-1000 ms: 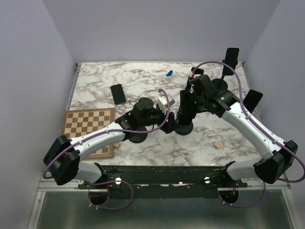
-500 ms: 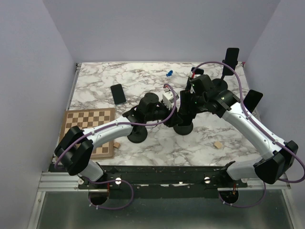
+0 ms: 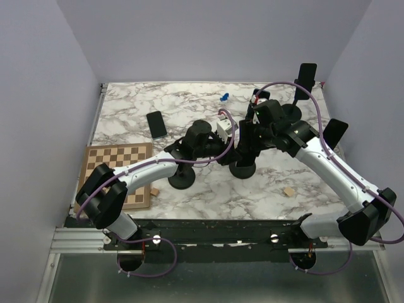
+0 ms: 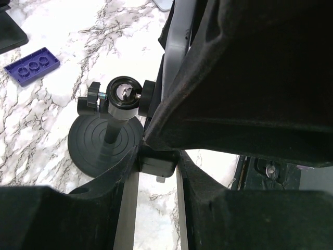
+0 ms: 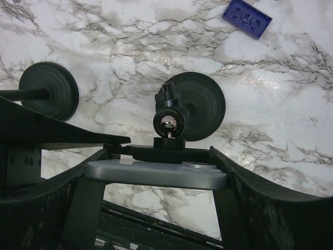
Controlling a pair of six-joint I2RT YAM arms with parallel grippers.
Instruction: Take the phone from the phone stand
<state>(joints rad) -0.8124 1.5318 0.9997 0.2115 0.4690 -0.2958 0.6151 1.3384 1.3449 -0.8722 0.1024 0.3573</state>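
The marble table [image 3: 126,104] carries one chessboard [image 3: 117,161] at its left edge. Four stands show: the centre phone stand [image 5: 192,107], a second stand [image 3: 182,180] just left of it, and two right-edge stands [image 3: 307,74]. The centre one clamps the phone [image 5: 156,174]. Its long axis runs away from the right wrist camera, thin edge toward it. The right gripper [image 5: 161,161] pinches its long sides. The left gripper [image 3: 232,146] is alongside, and it has closed on something. One spare phone [image 3: 156,124] lies flat. There are also one blue brick [image 3: 224,97] and two wooden blocks [image 3: 288,191].
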